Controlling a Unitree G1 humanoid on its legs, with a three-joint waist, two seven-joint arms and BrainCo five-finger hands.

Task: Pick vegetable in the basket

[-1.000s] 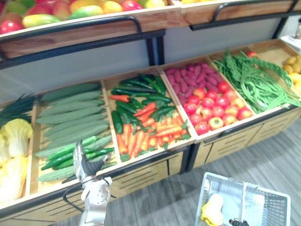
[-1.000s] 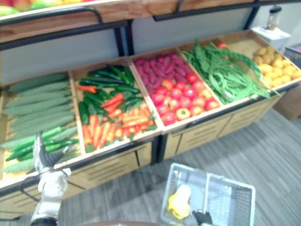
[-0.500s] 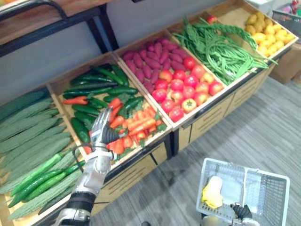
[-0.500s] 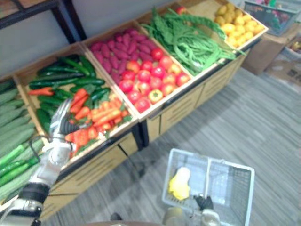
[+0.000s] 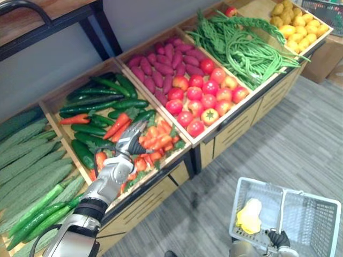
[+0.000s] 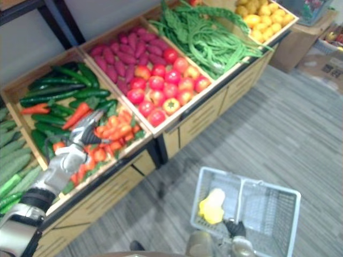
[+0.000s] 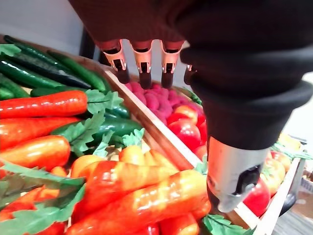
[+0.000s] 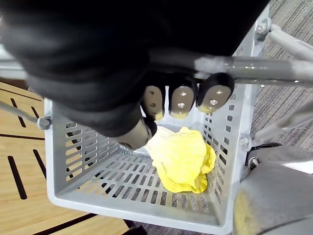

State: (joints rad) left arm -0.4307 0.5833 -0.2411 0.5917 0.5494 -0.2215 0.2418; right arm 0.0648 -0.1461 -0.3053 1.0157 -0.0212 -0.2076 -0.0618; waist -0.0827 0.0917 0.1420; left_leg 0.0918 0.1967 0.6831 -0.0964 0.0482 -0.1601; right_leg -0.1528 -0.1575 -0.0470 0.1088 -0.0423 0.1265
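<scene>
My left hand (image 5: 129,144) hovers open just above the orange carrots (image 5: 153,142) in the front of the second crate. In the left wrist view its straight fingers (image 7: 142,63) and thumb (image 7: 230,181) hang over the carrots (image 7: 137,191) and hold nothing. My right hand (image 5: 276,239) is shut on the handle (image 8: 244,63) of a grey plastic basket (image 5: 316,211) low at the right, above the floor. A yellow leafy vegetable (image 8: 181,156) lies in the basket's left compartment.
The sloping wooden crates hold pale cucumbers (image 5: 32,166), dark green cucumbers (image 5: 99,96), purple sweet potatoes (image 5: 161,64), tomatoes (image 5: 206,96), long green beans (image 5: 241,45) and yellow produce (image 5: 297,21). A black-framed shelf (image 5: 102,27) stands over them. Grey floor (image 5: 252,144) lies in front.
The camera has swung right. My left hand has moved from the cucumbers at the left across to the carrots, staying open. The right hand keeps the basket handle.
</scene>
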